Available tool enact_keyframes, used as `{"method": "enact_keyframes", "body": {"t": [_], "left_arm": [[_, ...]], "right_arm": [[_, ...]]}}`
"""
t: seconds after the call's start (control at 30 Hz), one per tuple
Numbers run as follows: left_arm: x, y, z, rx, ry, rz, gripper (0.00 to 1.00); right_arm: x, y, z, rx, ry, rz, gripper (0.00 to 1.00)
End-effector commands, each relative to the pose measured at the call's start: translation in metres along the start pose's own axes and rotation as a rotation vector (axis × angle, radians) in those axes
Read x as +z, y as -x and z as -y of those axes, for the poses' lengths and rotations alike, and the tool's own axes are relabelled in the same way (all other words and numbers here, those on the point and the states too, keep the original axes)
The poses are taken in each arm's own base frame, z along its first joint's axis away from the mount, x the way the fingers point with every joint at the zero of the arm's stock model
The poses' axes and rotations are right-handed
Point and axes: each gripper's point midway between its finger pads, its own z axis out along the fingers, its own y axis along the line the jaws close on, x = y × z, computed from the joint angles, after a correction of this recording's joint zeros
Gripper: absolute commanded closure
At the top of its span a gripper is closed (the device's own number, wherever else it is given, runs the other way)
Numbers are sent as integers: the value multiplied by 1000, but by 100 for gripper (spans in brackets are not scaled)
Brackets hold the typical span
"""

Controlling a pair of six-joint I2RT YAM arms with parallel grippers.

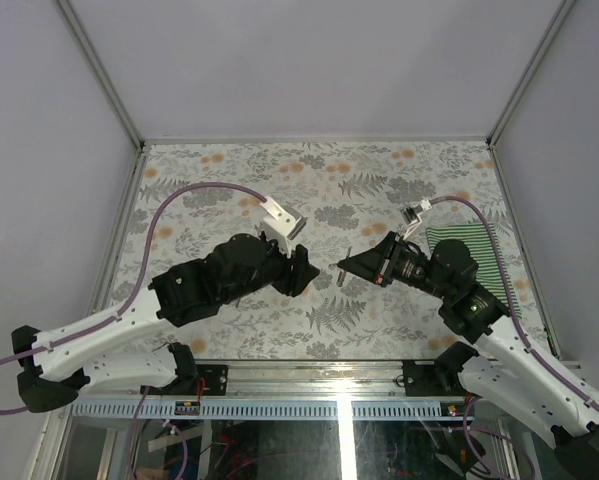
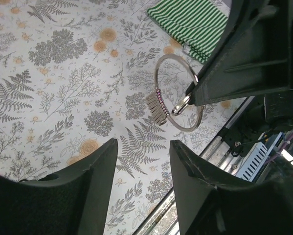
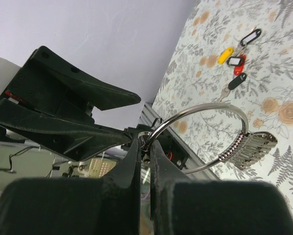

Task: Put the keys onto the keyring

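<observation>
My right gripper [image 3: 146,147] is shut on the silver keyring [image 3: 205,132] and holds it above the table. The ring carries a ribbed metal clasp [image 3: 251,146]. In the left wrist view the keyring [image 2: 178,93] hangs from the right gripper [image 2: 191,92], ahead of my left gripper [image 2: 144,156], which is open and empty. In the top view the two grippers face each other, left [image 1: 304,270] and right [image 1: 344,265]. The keys [image 3: 236,61], with black, yellow and red tags, lie in a cluster on the cloth far from the ring. They are hidden in the top view.
A folded green-striped cloth [image 1: 474,255] lies at the right side of the floral table cover; it also shows in the left wrist view [image 2: 195,22]. The table's metal front rail [image 2: 224,142] runs along the front edge of the cover. Grey walls enclose the table.
</observation>
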Motion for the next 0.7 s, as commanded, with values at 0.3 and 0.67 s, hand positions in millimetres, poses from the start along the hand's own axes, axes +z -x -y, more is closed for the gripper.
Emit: {"method": "enact_keyframes", "body": {"t": [0.3,0.67], "left_arm": [[14,-1,-72,-239,335,-23,32],[3,-84,-202,-421,761,-301,37]], "right_arm": [[-6,18,10,-46,-97,104,100],[-13,14,24,-114,-189,70,100]]}}
